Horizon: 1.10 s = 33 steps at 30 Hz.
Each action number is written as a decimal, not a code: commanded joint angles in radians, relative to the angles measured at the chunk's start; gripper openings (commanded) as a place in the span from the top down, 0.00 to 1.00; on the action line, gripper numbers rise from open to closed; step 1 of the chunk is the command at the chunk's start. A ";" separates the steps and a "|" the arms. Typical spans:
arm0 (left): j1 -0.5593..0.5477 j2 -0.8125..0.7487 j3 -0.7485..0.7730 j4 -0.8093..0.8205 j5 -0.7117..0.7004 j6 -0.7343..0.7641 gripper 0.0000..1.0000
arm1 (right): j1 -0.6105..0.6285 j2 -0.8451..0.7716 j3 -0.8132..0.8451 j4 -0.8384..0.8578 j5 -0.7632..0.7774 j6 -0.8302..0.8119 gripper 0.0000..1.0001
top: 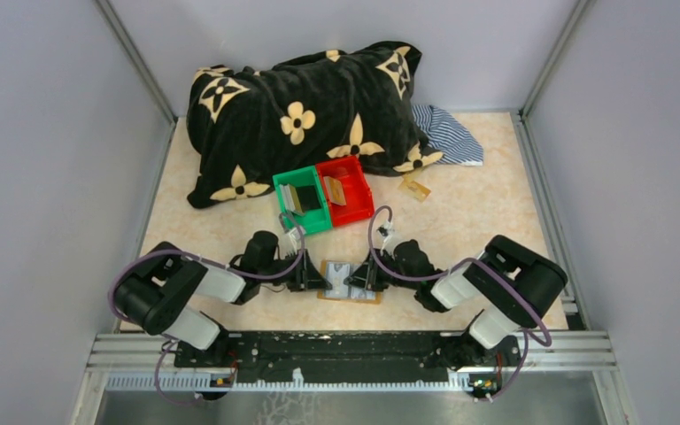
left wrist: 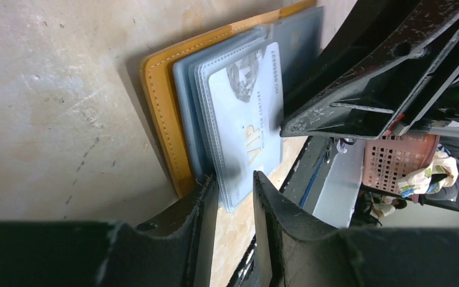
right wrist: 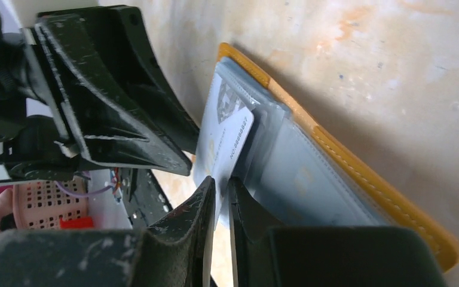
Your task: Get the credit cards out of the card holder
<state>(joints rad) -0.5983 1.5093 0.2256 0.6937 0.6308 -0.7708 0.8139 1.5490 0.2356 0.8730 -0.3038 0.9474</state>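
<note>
Right there at the near edge of the tabletop (top: 496,204), the holder (top: 350,285) lies open and flat between the two arms, its tan leather edge down against the surface and its grey sleeves (left wrist: 194,89) facing up. The arms come at it from either side.

The left hand (left wrist: 234,179) sits at one end of the holder. Its jaws straddle the edge of the sleeve stack but are not closed onto it, one finger (left wrist: 203,203) right against the leather rim.

The right hand (right wrist: 220,182) has its jaws drawn almost together, and they pinch the edge of a silvery card (right wrist: 234,139). That card stands partway out of its sleeve, tilted up off the holder, with a printed number running along one side. From the left wrist view it reads "VIP" across its face.

Further back, a green bin (top: 301,202) and a red bin (top: 347,190) sit touching, side by side, just beyond the holder. A gold card (top: 336,191) lies in the red one; what is in the green one I can't make out. Behind the bins a black blanket (top: 310,106) with cream flowers is heaped against the back wall, and a striped cloth (top: 450,135) pokes out on its right.
</note>
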 commanded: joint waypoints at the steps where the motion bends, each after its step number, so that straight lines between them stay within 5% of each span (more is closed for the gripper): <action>1: -0.008 0.054 -0.002 -0.075 -0.041 0.023 0.64 | 0.017 0.028 0.020 0.167 -0.090 0.006 0.88; 6: -0.008 0.064 0.008 -0.090 -0.044 0.029 0.65 | 0.016 0.094 0.007 0.293 -0.116 0.050 1.00; 19: -0.008 0.098 0.019 -0.081 -0.042 0.023 0.65 | 0.014 0.065 0.001 0.231 -0.128 0.027 1.00; 28: -0.008 0.094 0.010 -0.076 -0.042 0.021 0.65 | 0.014 0.114 0.051 0.246 -0.178 0.015 0.66; 33: -0.008 0.085 0.009 -0.091 -0.052 0.025 0.65 | 0.015 0.146 0.042 0.299 -0.183 0.038 0.72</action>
<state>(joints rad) -0.5941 1.5692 0.2523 0.7143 0.6739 -0.7925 0.8154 1.6852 0.2588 1.0748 -0.4446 0.9813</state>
